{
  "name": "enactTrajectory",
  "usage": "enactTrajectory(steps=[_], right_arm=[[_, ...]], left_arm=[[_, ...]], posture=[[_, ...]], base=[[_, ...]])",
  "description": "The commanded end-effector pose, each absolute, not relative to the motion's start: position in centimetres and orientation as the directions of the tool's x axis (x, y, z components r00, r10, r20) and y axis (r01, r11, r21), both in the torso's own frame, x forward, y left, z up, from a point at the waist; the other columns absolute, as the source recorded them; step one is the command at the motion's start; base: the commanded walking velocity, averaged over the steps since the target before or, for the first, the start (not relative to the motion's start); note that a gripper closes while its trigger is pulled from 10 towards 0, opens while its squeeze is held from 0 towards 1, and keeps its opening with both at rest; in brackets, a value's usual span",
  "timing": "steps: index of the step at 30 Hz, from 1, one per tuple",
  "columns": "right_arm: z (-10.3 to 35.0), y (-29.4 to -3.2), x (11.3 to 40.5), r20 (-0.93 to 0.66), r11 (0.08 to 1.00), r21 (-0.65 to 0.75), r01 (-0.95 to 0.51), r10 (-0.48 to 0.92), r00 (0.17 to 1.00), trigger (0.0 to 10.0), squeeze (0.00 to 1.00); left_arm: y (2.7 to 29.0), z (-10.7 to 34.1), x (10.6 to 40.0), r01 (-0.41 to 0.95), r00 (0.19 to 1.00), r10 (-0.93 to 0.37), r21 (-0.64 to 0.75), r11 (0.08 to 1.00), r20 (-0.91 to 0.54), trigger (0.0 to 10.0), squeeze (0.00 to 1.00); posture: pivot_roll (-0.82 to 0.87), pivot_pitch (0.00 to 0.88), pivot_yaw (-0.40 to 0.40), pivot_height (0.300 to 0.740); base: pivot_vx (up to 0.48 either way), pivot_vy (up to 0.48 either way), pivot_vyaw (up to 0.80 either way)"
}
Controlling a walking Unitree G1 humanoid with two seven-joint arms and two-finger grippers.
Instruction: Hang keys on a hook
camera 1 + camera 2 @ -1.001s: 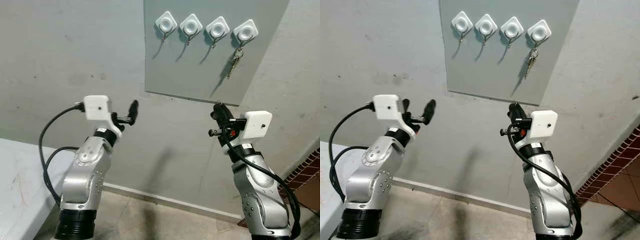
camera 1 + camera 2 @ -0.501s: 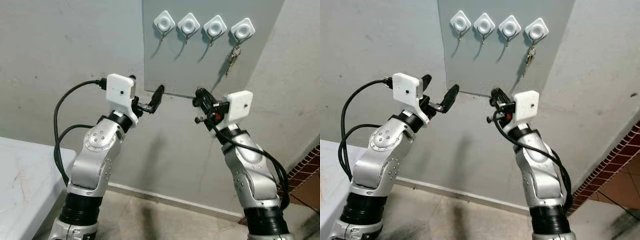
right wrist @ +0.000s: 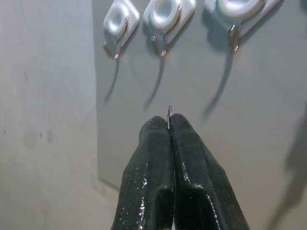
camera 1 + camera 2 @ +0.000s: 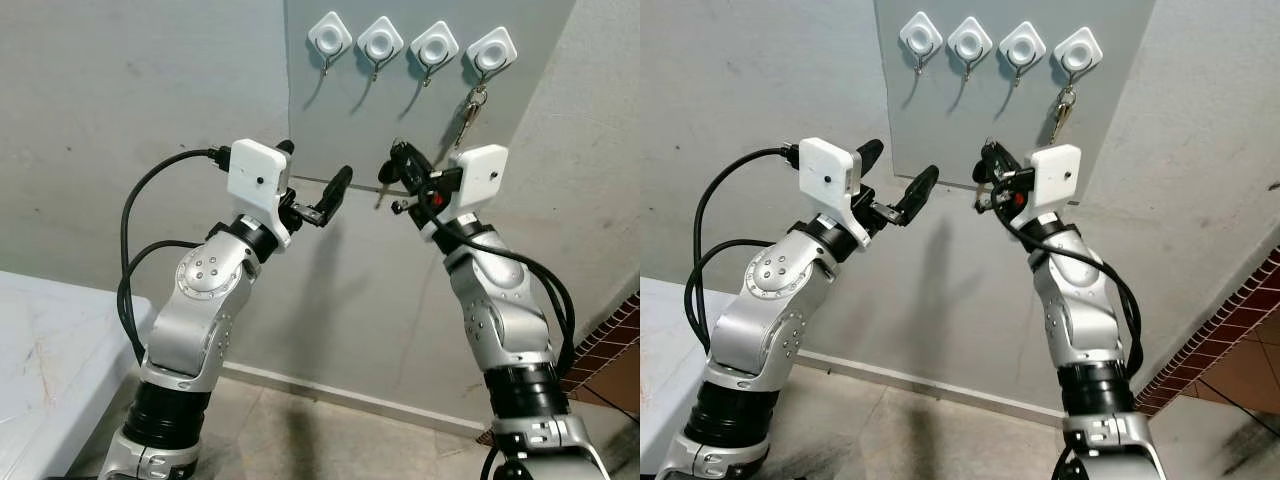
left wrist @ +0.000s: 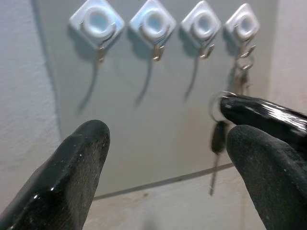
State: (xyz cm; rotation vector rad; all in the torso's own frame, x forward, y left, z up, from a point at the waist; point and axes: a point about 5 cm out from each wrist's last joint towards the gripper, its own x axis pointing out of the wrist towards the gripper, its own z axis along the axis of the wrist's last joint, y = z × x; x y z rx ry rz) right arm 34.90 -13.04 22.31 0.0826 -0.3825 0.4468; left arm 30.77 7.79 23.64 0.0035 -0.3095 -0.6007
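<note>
Right gripper (image 4: pixel 400 160): risen in the last second to just below the panel (image 4: pixel 350 120), jaws clenched on a key ring (image 5: pixel 217 106), key (image 5: pixel 218 139) dangling.
Left gripper (image 4: pixel 315 195): also raised, jaws released, empty.
Hooks (image 4: pixel 381 42): three free; the fourth holds hung keys (image 4: pixel 468 115).
You now need an upward reach.

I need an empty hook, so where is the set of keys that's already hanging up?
In the left eye view, the hanging silver keys dangle from the rightmost white diamond hook on the grey wall panel, above the right gripper.
</note>
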Motion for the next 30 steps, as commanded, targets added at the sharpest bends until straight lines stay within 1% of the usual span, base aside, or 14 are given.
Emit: enactTrajectory(steps=[1,15,30], right_arm=[[23.1,-13.4,35.3,0.41,0.902,-0.004,-0.431,0.395,0.822,10.0,0.0],[25.1,-13.9,36.7,0.479,0.907,0.019,-0.42,0.36,0.801,10.0,0.0],[26.9,-14.0,37.8,0.525,0.906,0.036,-0.422,0.342,0.779,10.0,0.0]], left_arm=[[7.3,24.7,30.5,0.577,0.751,-0.581,0.117,0.808,0.313,10.0,0.0],[6.7,25.3,30.4,0.597,0.727,-0.606,0.14,0.79,0.323,10.0,0.0],[6.6,25.3,30.3,0.59,0.731,-0.601,0.143,0.794,0.324,10.0,0.0]], posture=[[0.04,0.021,0.011,0.715],[0.04,0.007,0.016,0.715],[0.04,0.0,0.012,0.715]], base=[[0.0,0.0,0.0],[0.0,0.0,0.0],[0.0,0.0,0.0]])
